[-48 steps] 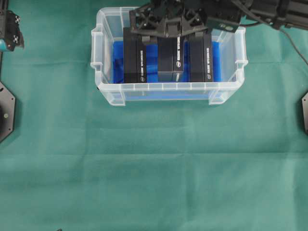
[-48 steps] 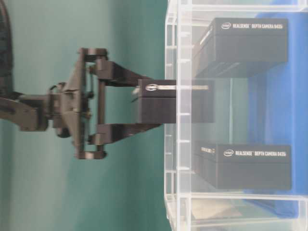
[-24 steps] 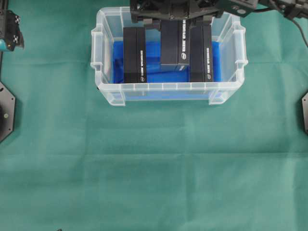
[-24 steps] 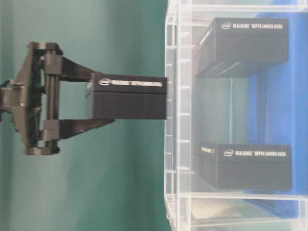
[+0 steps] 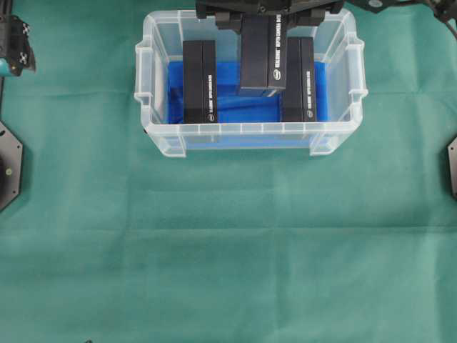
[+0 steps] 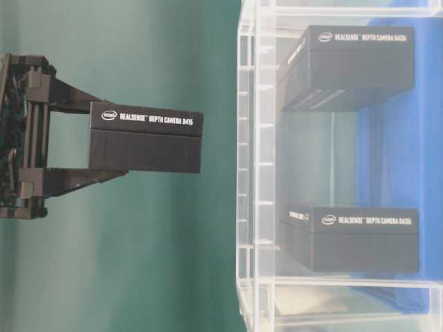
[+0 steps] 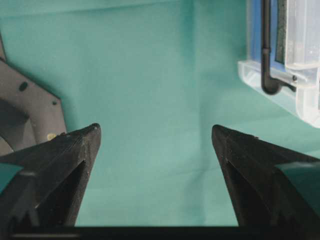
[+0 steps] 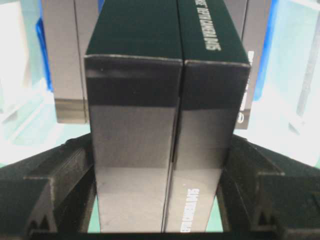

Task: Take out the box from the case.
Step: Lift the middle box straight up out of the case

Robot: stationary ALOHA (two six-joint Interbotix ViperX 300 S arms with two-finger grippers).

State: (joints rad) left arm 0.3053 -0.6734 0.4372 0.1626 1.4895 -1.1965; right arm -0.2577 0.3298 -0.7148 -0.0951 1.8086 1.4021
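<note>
The right tool (image 8: 160, 200) is clamped on a black box (image 8: 165, 115), its two dark fingers (image 8: 55, 195) pressed against the box's long sides, so the jaws stand only as wide as the box itself. In the table-level view the same box (image 6: 147, 138) sits between the fingers with its white lettering readable, and its free end is apart from the rim of the case (image 6: 252, 173), fully outside the clear wall. From overhead the held box (image 5: 263, 57) hangs over the middle of the case (image 5: 146, 86), directly beyond the tool's fingertips. Past the held box, inside the case, two more black boxes stand on the blue lining (image 5: 243, 111): one (image 5: 199, 82) to one side of the tool's line and the other (image 5: 300, 82) to the opposite side, with a gap between them. Well apart from all this, the left tool (image 7: 156, 135) has its jaws spread wide with nothing between them, pointing at the green cloth (image 7: 150, 75) covering the bench; a corner of the case (image 7: 295, 65) shows ahead of it and off to its right finger's side.
</note>
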